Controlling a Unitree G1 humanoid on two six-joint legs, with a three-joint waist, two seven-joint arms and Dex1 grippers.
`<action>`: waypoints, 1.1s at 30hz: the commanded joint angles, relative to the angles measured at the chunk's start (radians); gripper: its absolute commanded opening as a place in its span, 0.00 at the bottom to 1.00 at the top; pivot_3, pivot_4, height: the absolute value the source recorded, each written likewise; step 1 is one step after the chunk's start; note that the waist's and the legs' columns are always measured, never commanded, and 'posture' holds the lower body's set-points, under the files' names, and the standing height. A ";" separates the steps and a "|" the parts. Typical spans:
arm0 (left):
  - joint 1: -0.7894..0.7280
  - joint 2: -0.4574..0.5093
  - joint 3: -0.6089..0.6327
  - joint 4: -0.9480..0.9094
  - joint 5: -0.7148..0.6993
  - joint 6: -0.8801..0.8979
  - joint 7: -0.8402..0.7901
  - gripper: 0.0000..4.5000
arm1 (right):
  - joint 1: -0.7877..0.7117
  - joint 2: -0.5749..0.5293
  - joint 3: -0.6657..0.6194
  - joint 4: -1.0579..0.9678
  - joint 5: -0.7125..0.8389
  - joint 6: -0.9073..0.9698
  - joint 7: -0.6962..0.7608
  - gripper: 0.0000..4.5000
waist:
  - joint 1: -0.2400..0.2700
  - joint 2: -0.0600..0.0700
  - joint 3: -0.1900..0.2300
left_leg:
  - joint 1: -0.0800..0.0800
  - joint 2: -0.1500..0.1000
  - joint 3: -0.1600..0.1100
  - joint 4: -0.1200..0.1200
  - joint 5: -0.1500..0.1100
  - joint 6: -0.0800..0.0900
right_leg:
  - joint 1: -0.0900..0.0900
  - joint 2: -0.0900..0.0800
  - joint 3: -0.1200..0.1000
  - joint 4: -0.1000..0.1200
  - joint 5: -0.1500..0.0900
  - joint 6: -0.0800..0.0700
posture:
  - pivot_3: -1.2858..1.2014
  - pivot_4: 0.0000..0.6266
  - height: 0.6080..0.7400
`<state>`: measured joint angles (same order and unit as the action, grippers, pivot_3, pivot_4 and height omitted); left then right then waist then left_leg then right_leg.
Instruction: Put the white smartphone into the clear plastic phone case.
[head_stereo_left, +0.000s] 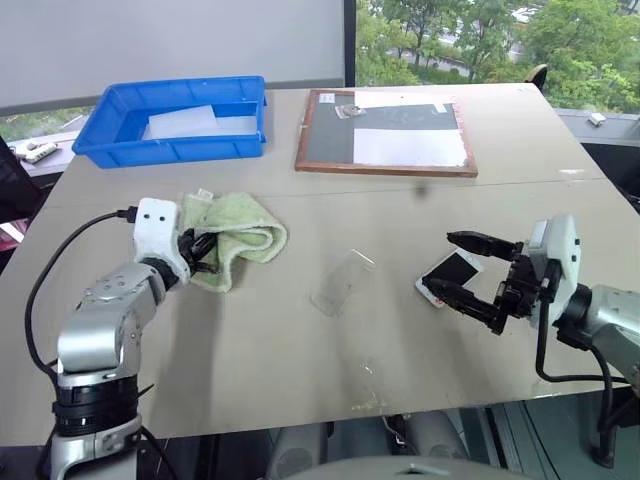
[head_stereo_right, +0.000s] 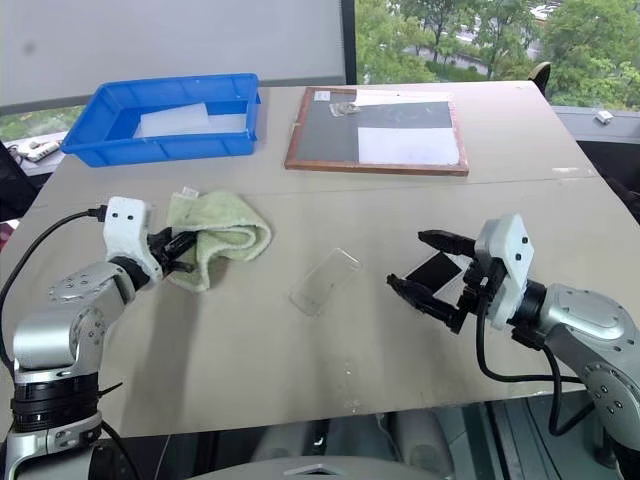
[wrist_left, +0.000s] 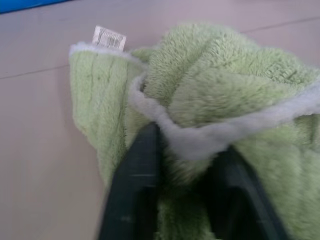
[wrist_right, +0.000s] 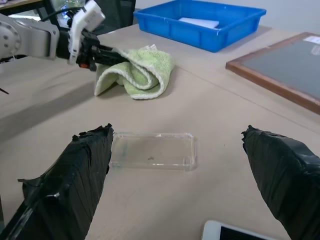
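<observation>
Right tool: jaws spread wide, holding nothing, hovering well above the desk with its two black fingers pointing toward the middle of the desk.
Left tool: fingers pushed into the folds of the green cloth, a fold of cloth lying between them; the frames do not settle whether they grip it or stand apart from it.
White smartphone: flat on the desk, screen up, right under the right tool, partly hidden by its fingers; in the right wrist view one white corner shows between the fingertips.
Clear plastic phone case: lying flat and empty near the middle of the desk, between the two tools, near the phone but apart from it.
Green cloth: bunched up on the robot's left side of the desk, a small white label at one corner.
Blue bin: at the far left of the desk, a frosted white sheet inside.
Framed board: flat at the far side, dark surface with white patches.
Desk: plain beige top.
</observation>
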<state>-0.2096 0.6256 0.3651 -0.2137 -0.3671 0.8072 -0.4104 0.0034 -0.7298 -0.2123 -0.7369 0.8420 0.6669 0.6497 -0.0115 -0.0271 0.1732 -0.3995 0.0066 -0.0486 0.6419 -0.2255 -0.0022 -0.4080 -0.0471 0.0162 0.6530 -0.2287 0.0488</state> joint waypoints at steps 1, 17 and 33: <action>0.003 0.049 0.059 -0.006 -0.046 -0.011 -0.065 0.67 | 0.009 -0.004 -0.015 -0.029 -0.004 -0.030 0.009 1.00 | 0.000 0.000 0.000 | 0.000 0.000 0.000 0.000 0.000 0.000 | 0.000 0.000 0.000 0.000 0.000 0.000 | 0.52 0.24 1.00; 0.049 0.155 0.041 -0.122 -0.397 0.238 -0.372 0.99 | 0.044 0.005 -0.024 -0.069 -0.011 -0.022 -0.045 1.00 | 0.001 0.000 0.000 | 0.000 0.001 0.000 0.000 0.000 0.000 | 0.000 -0.001 0.000 0.000 -0.004 -0.002 | 0.52 0.24 1.00; -0.176 0.097 -0.412 -0.253 -0.336 0.257 -0.303 0.99 | 0.221 -0.006 -0.077 -0.204 -0.033 -0.031 -0.122 1.00 | -0.002 0.000 0.000 | 0.000 0.000 0.002 0.001 0.000 0.000 | 0.000 0.000 0.002 0.000 -0.004 -0.001 | 0.52 0.24 1.00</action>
<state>-0.3613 0.7152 -0.0287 -0.4526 -0.7270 1.0808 -0.7145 0.2177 -0.7297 -0.2551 -0.8934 0.8013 0.6505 0.5363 -0.0135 -0.0271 0.1734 -0.3994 0.0063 -0.0468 0.6425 -0.2256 -0.0022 -0.4084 -0.0470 0.0182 0.6535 -0.2328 0.0477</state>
